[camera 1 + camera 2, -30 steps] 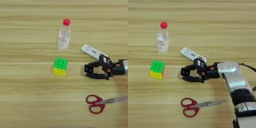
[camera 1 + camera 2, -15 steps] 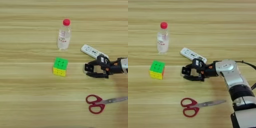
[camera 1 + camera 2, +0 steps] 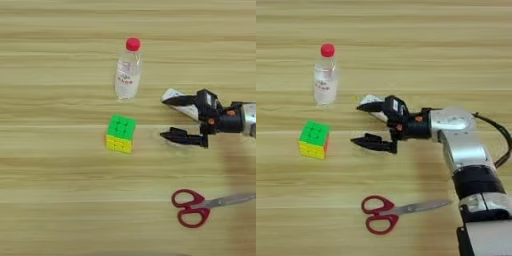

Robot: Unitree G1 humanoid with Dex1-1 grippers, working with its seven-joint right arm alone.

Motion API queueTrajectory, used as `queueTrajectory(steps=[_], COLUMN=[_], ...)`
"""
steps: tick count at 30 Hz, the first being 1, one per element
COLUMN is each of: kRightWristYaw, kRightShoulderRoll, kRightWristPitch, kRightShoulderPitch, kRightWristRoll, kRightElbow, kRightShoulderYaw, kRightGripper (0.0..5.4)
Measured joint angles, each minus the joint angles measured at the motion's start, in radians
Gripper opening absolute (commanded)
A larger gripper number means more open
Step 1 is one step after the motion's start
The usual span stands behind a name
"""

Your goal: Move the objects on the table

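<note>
Light-brown wood-grain table [image 3: 60, 210], filling both views edge to edge, with long streaks running left to right and no room beyond it visible.

Nearest, at lower right: red-handled scissors [image 3: 387, 214], lying flat, loops toward the left, blades closed and pointing right. Well clear of everything else.

Next back, at mid depth: right gripper [image 3: 365, 124], reaching leftward from the right side on a silver forearm [image 3: 458, 137]. Two black fingers spread wide apart, one nearer and one farther, tips pointing left, nothing held between them. Farther finger overlapping the white remote [image 3: 172, 96], of which only the left end peeks out beside and behind it; whether touching, cannot tell. Faint shadow on the wood under the nearer finger.

Left of the gripper, apart from it: puzzle cube [image 3: 121, 133], green face up, yellow face toward the camera, a sliver of orange on its right side, sitting flat on the wood.

Farthest: clear plastic bottle [image 3: 128, 71] with red cap, standing upright, behind the cube and slightly right of it, well apart from the gripper.

Beyond the bottle, only more streaked wood up to the top edge.
</note>
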Motion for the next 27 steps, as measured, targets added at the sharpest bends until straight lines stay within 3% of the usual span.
queueTrajectory(steps=[2, 11, 20, 27], kRightWristYaw=[0.000, -0.024, -0.136, -0.226], kRightShoulderRoll=[0.009, 0.064, 0.138, 0.187], kRightWristPitch=[0.021, 0.067, 0.087, 0.106], kRightShoulderPitch=[0.011, 0.066, 0.068, 0.045], kRightWristRoll=[0.004, -0.026, -0.110, -0.148], kRightElbow=[-0.051, -0.144, -0.146, -0.117], kRightShoulderYaw=[0.008, 0.096, 0.168, 0.177], kRightGripper=[5.38, 5.38, 5.38, 5.38])
